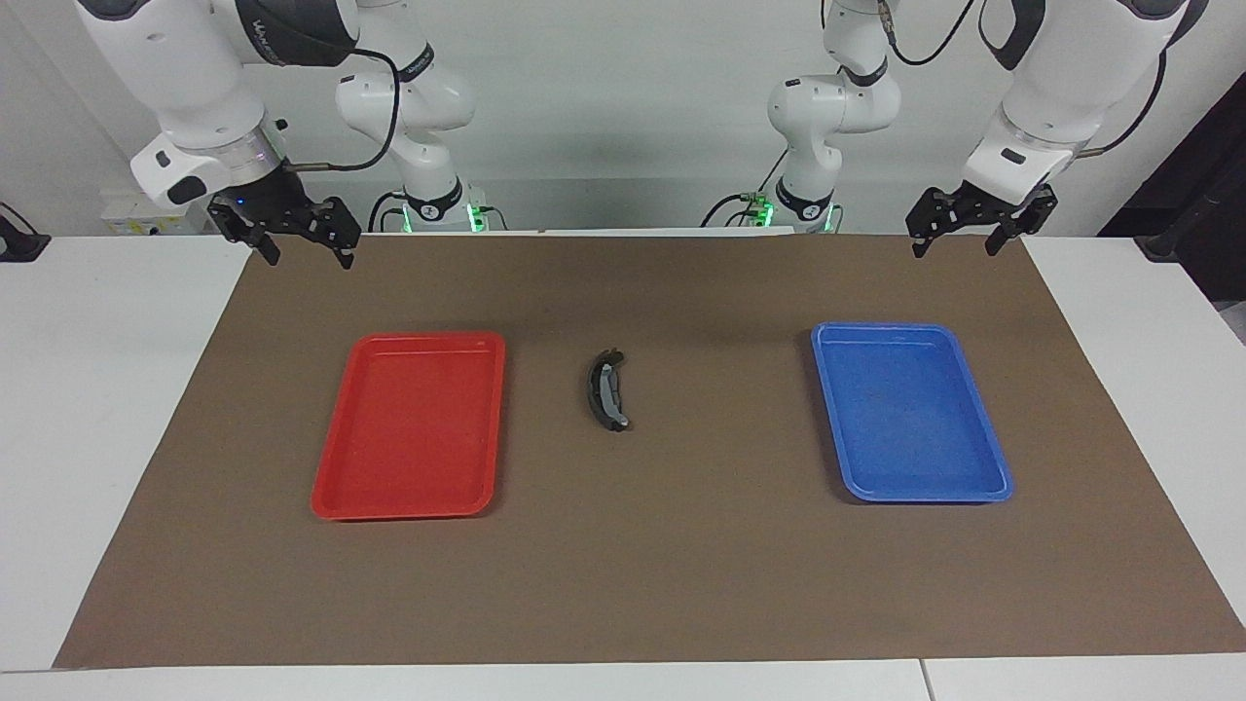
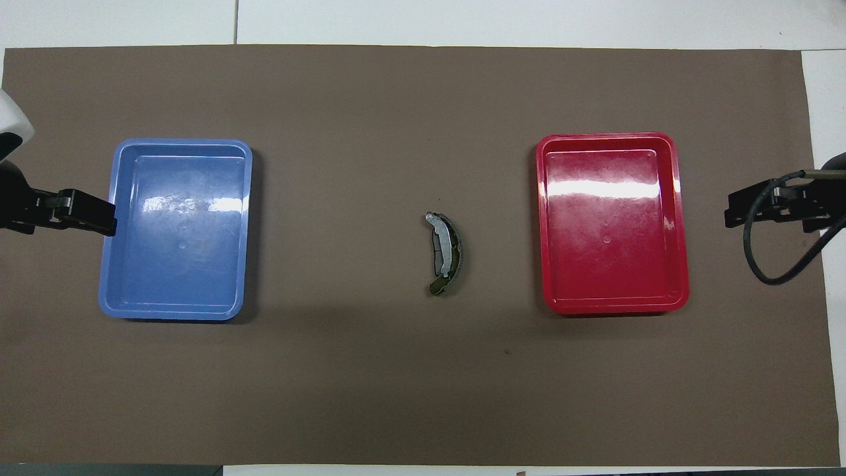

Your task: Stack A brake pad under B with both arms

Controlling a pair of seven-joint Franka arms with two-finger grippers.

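Note:
B, the black crescent with a light-grey strip along its curve, lies flat at the middle of the brown mat, between the two trays. I cannot make out the A brake pad as a separate piece; it is hidden. My left gripper hangs open and holds nothing, over the blue tray's outer edge at the left arm's end. My right gripper also hangs open with nothing in it, near the middle of the mat's edge at the right arm's end.
A red tray with nothing in it lies toward the right arm's end. A blue tray, likewise with nothing in it, lies toward the left arm's end. The brown mat covers most of the white table.

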